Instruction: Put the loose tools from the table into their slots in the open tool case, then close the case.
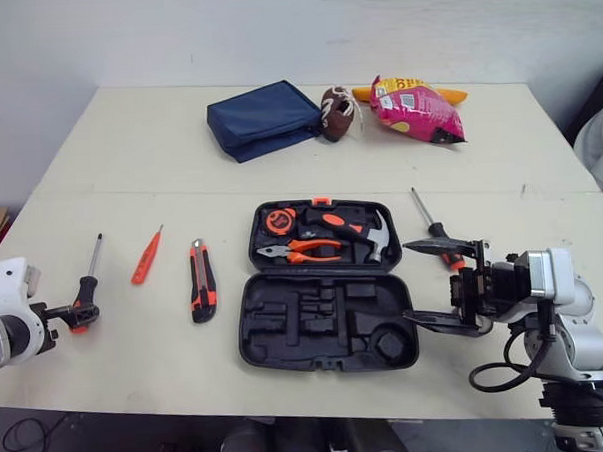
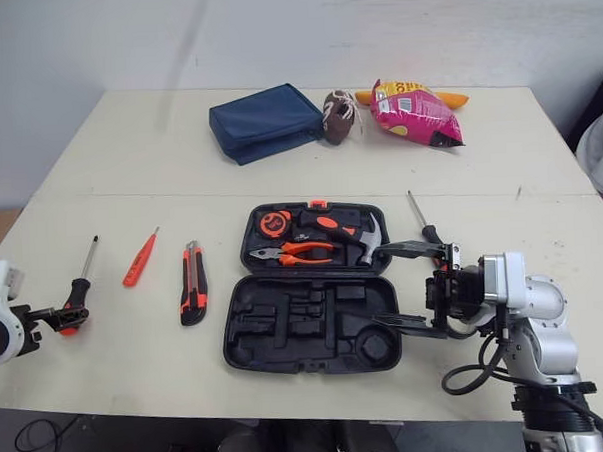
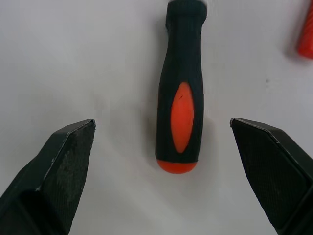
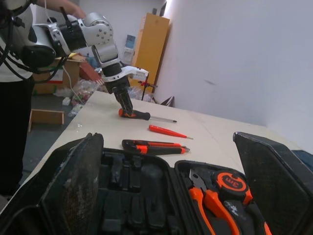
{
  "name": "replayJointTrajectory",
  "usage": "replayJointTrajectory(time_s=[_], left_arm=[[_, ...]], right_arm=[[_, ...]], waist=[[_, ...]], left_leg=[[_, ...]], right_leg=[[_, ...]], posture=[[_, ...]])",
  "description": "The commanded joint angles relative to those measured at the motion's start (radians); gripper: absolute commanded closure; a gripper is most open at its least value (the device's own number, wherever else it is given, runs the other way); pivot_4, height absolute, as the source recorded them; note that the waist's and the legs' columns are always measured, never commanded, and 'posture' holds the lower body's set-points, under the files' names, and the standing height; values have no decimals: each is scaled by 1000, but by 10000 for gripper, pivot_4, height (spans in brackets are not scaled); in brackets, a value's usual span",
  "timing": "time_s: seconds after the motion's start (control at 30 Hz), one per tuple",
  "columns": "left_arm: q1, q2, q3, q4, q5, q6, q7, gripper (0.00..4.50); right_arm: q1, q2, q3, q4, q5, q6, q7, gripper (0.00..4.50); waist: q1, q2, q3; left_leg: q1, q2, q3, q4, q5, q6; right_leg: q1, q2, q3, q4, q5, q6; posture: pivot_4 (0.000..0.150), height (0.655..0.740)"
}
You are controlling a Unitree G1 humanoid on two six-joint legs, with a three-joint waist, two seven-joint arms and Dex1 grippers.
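The step in hand looks like the pickup of the black-and-orange screwdriver (image 3: 180,93), the loose tool lying farthest out to the left of the tool case (image 1: 316,327) on the table (image 1: 128,143). The left gripper (image 3: 162,122) is spread wide, its two fingers flanking the butt end of the handle without touching it, and the handle sits slightly off centre between them. To do this well, I would centre the handle between the pads first, then settle down until the pads are level with the thickest part at the orange inlay. A round handle will probably roll away if one finger arrives before the other. Closing a little nearer the shaft than the butt should leave the long shaft less free to swing on the way to the case. The right gripper (image 1: 412,281) is also open and holds nothing, its fingers reaching over the right edge of the case. It is best left still there so the case does not shift. The far half of the case holds pliers (image 1: 303,251), a tape measure (image 1: 279,220) and a hammer (image 1: 367,235), while the near half shows empty slots. Which slot fits this screwdriver I cannot tell. A utility knife (image 1: 202,280) and a thin orange screwdriver (image 1: 146,256) lie between it and the case, and a second screwdriver (image 1: 434,225) lies just right of the case, so the carry should pass above them.
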Motion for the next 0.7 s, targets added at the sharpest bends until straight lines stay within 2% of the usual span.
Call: replayJointTrajectory(time_s=[0.03,0.13,0.33,0.47,0.63,0.7], left_arm=[[7,26,-39,21,23,-49,-26,0],[9,19,-58,52,23,-65,-49,9135],[19,17,-68,140,48,-137,-78,36646],[28,27,-58,150,52,-158,-96,37319],[26,40,24,93,55,-230,-104,37319],[27,51,59,26,35,-366,-164,37319]], right_arm=[[-21,-11,-17,-5,2,-10,6,580],[-27,-13,-22,-15,17,16,-4,0],[-17,-21,-20,-58,58,82,-6,0],[-12,-22,-20,-77,68,103,2,0],[-2,-20,-34,-105,82,120,-19,0],[5,-33,-45,-105,79,122,-20,0]], waist=[[-1,0,0],[0,0,0],[1,2,-1],[1,4,-1],[0,3,-1],[0,0,0]], left_leg=[[0,0,0,0,0,0],[0,0,0,0,0,0],[1,0,0,0,-1,1],[1,0,0,0,-1,3],[1,0,0,0,-2,4],[0,0,0,-1,-2,4]], right_leg=[[0,0,0,0,0,0],[0,0,0,0,0,0],[0,0,0,1,0,0],[0,0,0,2,0,0],[0,0,0,2,0,-1],[0,0,0,2,0,-1]], posture=[[1500,7400],[1500,7400],[1500,7400],[1500,7400],[1500,7400],[1500,7400]])
